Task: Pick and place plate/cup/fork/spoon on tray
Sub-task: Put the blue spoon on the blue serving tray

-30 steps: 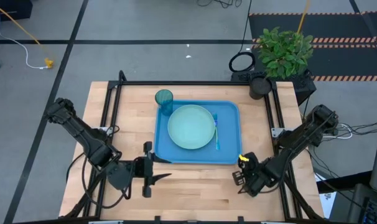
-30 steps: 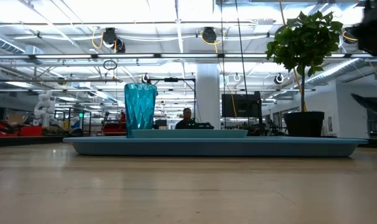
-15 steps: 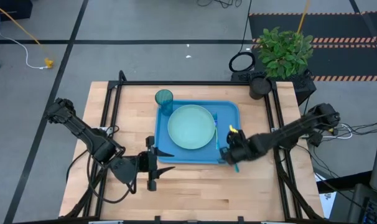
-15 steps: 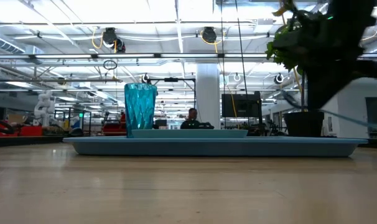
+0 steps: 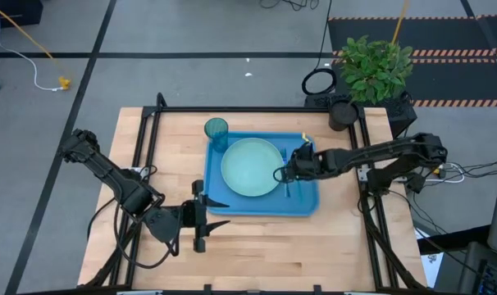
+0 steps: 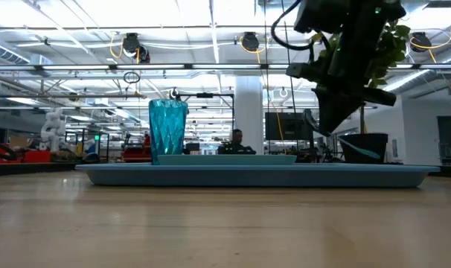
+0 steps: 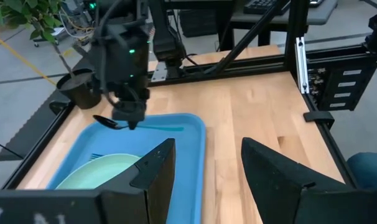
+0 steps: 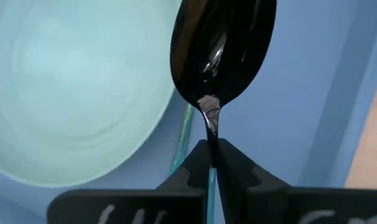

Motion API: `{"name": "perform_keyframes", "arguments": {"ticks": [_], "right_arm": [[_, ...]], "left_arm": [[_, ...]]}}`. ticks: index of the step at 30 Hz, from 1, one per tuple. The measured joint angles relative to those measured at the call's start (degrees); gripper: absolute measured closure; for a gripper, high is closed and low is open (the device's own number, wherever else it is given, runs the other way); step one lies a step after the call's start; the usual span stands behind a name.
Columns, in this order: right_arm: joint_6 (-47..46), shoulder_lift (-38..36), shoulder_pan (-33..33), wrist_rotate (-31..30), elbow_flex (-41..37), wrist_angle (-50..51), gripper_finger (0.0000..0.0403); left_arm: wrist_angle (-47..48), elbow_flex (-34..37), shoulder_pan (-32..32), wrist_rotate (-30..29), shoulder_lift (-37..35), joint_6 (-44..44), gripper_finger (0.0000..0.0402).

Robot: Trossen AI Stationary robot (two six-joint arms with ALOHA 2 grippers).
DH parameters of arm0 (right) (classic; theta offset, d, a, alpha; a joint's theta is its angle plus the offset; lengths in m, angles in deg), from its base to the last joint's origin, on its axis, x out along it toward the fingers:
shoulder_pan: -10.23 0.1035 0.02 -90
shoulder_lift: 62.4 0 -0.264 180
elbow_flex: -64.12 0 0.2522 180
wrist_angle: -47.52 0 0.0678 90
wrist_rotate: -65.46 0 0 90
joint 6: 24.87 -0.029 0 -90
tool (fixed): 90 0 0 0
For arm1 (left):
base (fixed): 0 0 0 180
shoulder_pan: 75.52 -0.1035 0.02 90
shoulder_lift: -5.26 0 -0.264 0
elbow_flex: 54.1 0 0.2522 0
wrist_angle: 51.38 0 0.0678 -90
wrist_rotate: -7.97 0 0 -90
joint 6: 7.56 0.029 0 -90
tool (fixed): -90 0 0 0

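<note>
Blue tray (image 5: 302, 205) lies at the table centre in the high view, carrying the plate (image 5: 252, 167); the cup (image 5: 216, 130) stands at the tray's far left corner; the fork (image 5: 284, 161) lies on the tray just beside the plate's right edge; the right gripper (image 5: 291, 172) hangs over that same strip of tray, above the fork; the left gripper (image 5: 207, 219) waits over bare wood, just off the tray's near left corner, fingers spread apart.

Low view: the right gripper (image 6: 331, 126) hangs above the tray (image 6: 255, 175), with the spoon (image 6: 357, 147) slanting out below it, clear of the tray floor; the cup (image 6: 168, 131) stands upright well off to the side.

Left wrist view: the spoon (image 7: 129, 125) projects sideways from the right gripper (image 7: 127, 116), above the tray (image 7: 191, 140).

Right wrist view: the fingers (image 8: 238, 167) are clenched on the spoon's handle; the dark bowl (image 8: 222, 46) points away from the gripper, over the tray (image 8: 300, 112) beside the plate (image 8: 76, 87).
</note>
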Motion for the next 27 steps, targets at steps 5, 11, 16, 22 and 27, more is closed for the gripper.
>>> {"name": "perform_keyframes", "arguments": {"ticks": [5,11,16,22,27], "right_arm": [[0.68,0.00,-2.94,0.32,0.00,-0.30,0.0400],[3.26,0.75,-5.35,1.73,0.00,-2.26,0.0399],[6.13,3.04,-6.36,3.35,0.00,-2.81,0.0399],[6.28,4.70,-6.69,3.45,0.00,-3.91,0.0399],[6.85,4.68,-7.51,3.16,0.00,-3.85,0.0399]], "left_arm": [[0.00,0.00,0.00,0.02,0.00,-0.24,0.0215],[-0.01,0.00,-0.03,0.02,0.00,-0.09,0.0215],[0.08,0.00,-0.06,0.02,0.00,0.00,0.0215],[0.22,0.00,-0.06,0.02,0.00,0.06,0.0215],[0.22,0.00,-0.06,0.02,0.00,0.41,0.0215]]}}
